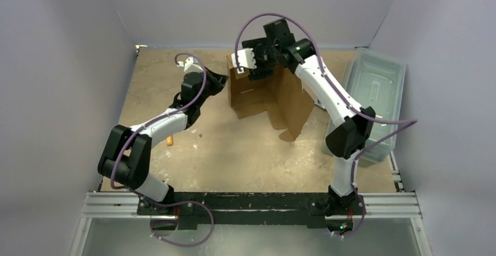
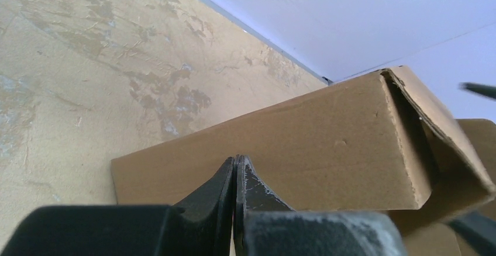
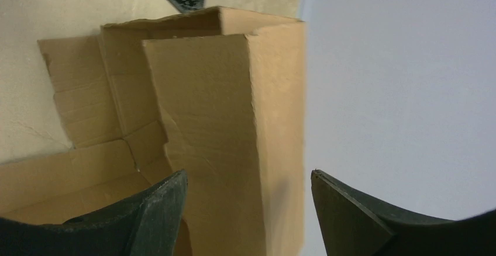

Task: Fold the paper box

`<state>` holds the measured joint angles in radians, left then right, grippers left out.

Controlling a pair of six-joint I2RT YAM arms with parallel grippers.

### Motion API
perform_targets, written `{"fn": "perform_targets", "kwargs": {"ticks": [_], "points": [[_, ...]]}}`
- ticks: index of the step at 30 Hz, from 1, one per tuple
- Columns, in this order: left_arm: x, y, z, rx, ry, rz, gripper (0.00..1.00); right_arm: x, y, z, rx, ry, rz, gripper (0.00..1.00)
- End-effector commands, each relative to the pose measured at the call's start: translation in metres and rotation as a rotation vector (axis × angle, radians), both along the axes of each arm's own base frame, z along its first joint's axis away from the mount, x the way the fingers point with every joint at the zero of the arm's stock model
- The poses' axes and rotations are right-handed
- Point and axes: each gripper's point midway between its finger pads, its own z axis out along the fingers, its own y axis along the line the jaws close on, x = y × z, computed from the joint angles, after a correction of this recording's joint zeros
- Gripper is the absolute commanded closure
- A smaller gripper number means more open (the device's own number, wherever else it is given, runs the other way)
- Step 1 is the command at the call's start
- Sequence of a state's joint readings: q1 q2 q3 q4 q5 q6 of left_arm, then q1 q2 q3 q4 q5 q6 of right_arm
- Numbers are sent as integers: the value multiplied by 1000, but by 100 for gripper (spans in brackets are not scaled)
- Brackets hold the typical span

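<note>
Items on hand: my left gripper (image 2: 235, 165), pressed together against the paper box (image 1: 266, 95) wall; my right gripper (image 3: 248, 175), spread wide, facing its upright panel.

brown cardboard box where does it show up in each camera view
Top external: the brown cardboard box stands upper centre on the tan table.
Left wrist: it fills the lower right, table upper left.
Right wrist: it fills centre and left, table at top left.
Shared landmark: the tan table.
</note>
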<state>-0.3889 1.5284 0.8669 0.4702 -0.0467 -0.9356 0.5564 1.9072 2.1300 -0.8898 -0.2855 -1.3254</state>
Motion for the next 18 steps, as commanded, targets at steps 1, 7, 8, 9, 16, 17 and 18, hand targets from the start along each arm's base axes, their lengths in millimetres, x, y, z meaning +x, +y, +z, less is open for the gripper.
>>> {"fn": "perform_targets", "kwargs": {"ticks": [1,7,8,9,16,17,18], "points": [[9,-14,30,-46,-70,-37,100,13,-2,8,-43,-67,-17,22],[17,-28,29,-47,-69,-63,100,22,2,-10,-68,-74,-16,37],[19,-30,30,-48,-69,-66,100,22,3,-12,-71,-77,-15,41],[20,-33,29,-48,-68,-70,100,22,4,-14,-75,-86,-11,45],[21,-42,29,-58,-70,-83,100,22,10,-18,-35,-157,-7,70],[21,-41,30,-58,-70,-83,100,21,9,-16,-20,-171,-12,74],[20,-41,29,-57,-70,-83,100,21,9,-15,-10,-183,-14,78]]}}
